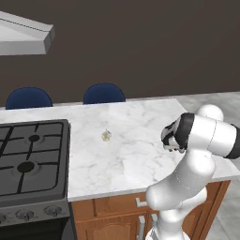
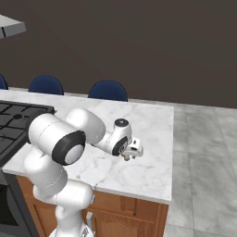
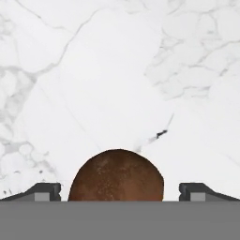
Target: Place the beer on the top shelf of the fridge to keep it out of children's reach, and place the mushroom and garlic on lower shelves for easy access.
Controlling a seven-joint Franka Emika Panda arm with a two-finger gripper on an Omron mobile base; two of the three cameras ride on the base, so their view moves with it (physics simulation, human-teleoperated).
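A brown-capped mushroom [image 3: 116, 176] sits on the white marble counter [image 1: 131, 154], low in the hand view, between my two dark fingertips [image 3: 44, 191]. My gripper [image 3: 120, 191] is open, pointing down at the counter, with a finger on each side of the cap and clear gaps to it. From the right base view, the gripper [image 2: 127, 156] hovers just above the counter about midway between its front and back edges. The garlic [image 1: 106, 135], a small pale bulb, lies alone mid-counter to the left of the hand. The beer and the fridge are out of view.
A black gas cooktop [image 1: 28, 159] takes up the counter's left end, under a range hood [image 1: 23, 35]. Blue chair backs [image 1: 104, 93] stand behind the counter. Wooden cabinets [image 2: 134, 217] lie below, and grey tiled floor [image 2: 208, 152] is to the right.
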